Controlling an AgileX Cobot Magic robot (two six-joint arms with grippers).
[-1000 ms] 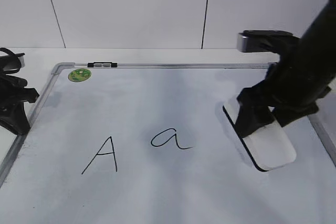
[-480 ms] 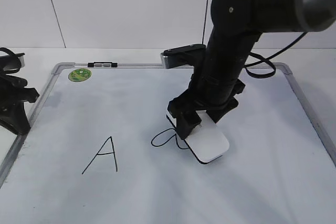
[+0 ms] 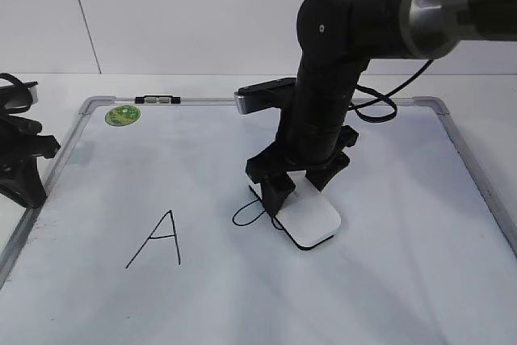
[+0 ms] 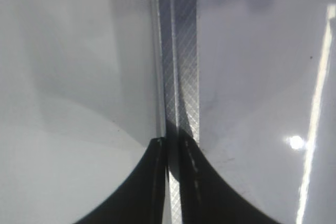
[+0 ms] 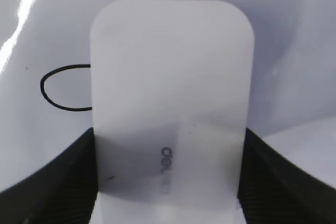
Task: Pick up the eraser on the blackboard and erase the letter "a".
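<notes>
Two end effectors work here. Exterior view: the right end effector clamps the eraser flat on the blackboard, covering most of the letter "a" so the felt wipes ink. Left wrist view: the left end effector sits parked, its fingers nearly together with nothing between them, over the frame. Right wrist view: only the letter's loop shows beside the eraser.

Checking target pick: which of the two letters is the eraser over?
The lowercase "a", half hidden under the eraser in the right pincer; the capital "A" sits clear, leftward.

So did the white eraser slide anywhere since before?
Yes. The eraser, held in the right pincer, slid left across the blackboard toward capital A, and now covers part of the letter "a".
</notes>
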